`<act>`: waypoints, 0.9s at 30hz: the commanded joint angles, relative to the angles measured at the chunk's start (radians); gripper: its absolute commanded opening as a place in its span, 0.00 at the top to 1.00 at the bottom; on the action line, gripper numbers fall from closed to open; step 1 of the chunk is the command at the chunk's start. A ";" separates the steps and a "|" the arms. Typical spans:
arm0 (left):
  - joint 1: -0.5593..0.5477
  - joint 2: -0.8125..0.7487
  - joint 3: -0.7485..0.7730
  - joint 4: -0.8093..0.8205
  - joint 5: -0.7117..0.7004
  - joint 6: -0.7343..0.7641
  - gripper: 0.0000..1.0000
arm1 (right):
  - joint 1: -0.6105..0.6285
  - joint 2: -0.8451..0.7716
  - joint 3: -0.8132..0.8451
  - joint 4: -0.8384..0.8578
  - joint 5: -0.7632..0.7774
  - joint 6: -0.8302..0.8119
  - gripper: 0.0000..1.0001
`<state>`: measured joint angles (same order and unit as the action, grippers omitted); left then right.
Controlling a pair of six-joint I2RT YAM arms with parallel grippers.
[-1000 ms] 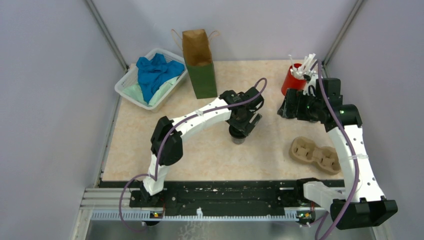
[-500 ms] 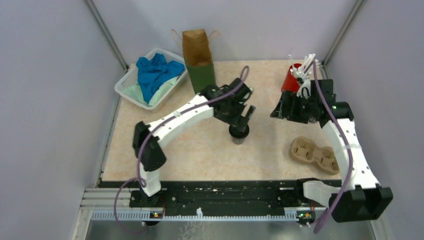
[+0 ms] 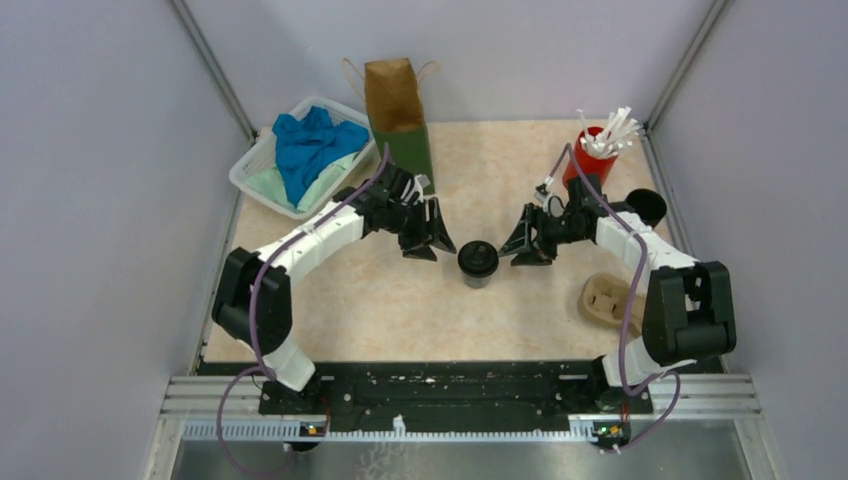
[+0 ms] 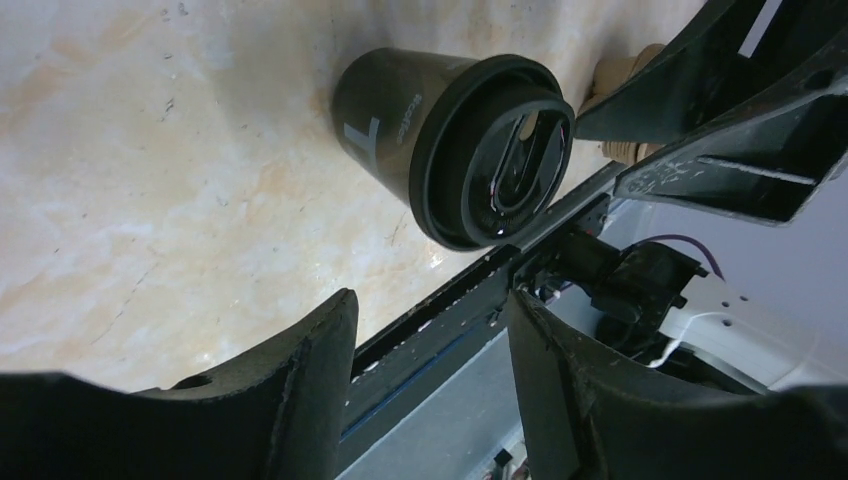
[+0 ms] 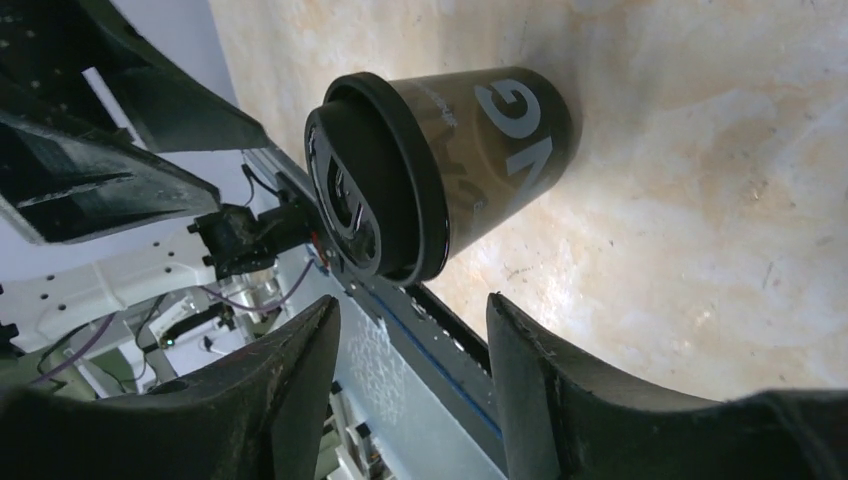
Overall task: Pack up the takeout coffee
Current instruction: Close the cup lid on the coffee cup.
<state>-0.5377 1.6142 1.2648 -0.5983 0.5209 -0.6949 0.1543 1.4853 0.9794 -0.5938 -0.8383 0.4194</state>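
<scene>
- Tan table (image 3: 330,300) is being used for the job, with grey walls all around it.
- One cup (image 3: 478,262) is being stood upright near the middle of the table, with its lid on.
- That cup is being flanked from both sides. The left gripper (image 3: 435,243) is near its left side and the right gripper (image 3: 522,250) is near its right side, and neither is touching it.
- Both grippers are being held spread wide, with nothing between the fingers.
- In each wrist view the cup (image 4: 420,130) (image 5: 480,150) is being seen straight ahead of the gap.
- Neither gripper is being shown as clearly nearer.
- Another cup (image 3: 645,207) is being left at the right edge.
- The bag (image 3: 400,150) is being stood at the far side, behind the left arm, so a shorter carry is being judged for that arm.
</scene>
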 commanded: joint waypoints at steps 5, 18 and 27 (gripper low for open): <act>0.009 0.063 -0.034 0.140 0.076 -0.083 0.41 | 0.010 0.044 -0.054 0.176 -0.073 0.049 0.51; 0.007 0.125 -0.028 0.168 0.065 -0.094 0.47 | 0.031 0.101 -0.077 0.216 -0.062 0.045 0.58; -0.005 0.155 -0.023 0.155 0.062 -0.080 0.50 | 0.040 0.109 -0.083 0.234 -0.055 0.054 0.60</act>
<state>-0.5327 1.7508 1.2331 -0.4633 0.5793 -0.7849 0.1837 1.5929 0.9028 -0.4026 -0.8871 0.4740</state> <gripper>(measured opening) 0.512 0.403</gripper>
